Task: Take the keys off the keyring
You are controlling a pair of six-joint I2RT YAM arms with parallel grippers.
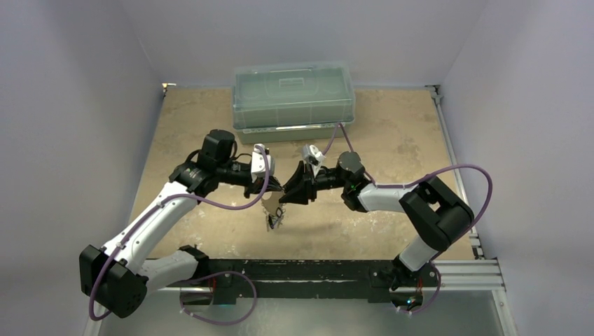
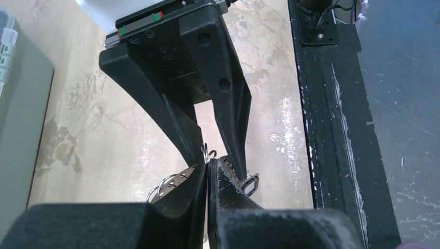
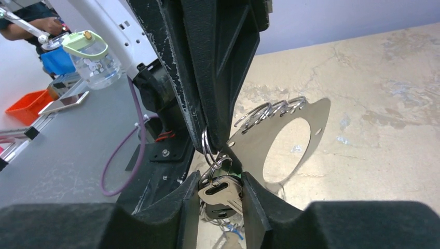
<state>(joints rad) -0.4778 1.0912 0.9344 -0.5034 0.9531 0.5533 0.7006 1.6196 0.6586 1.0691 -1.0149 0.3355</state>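
silver keys (image 3: pixel 222 190) bunched, hanging off flat keyring (image 3: pixel 314 115), seemingly midair

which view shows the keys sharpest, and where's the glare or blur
Right wrist: small silver metal keys and round-holed silver metal plate sharp, right gripper fingers blurred in front. Left wrist: white glare streaks on beige tabletop, left gripper fingers out of focus. Top external: even light, keys tiny.

From above, the keys (image 1: pixel 274 218) are a dark cluster too small to count. In the left wrist view the left tool (image 2: pixel 207 168), its fingers pressed together, hides whatever it pinches. The right tool (image 3: pixel 220 181), closing on the keys, covers their blades, and the picture's bottom edge cuts off the lower ones. The metal plate (image 3: pixel 248 140) vanishes at its near corner behind the left tool.
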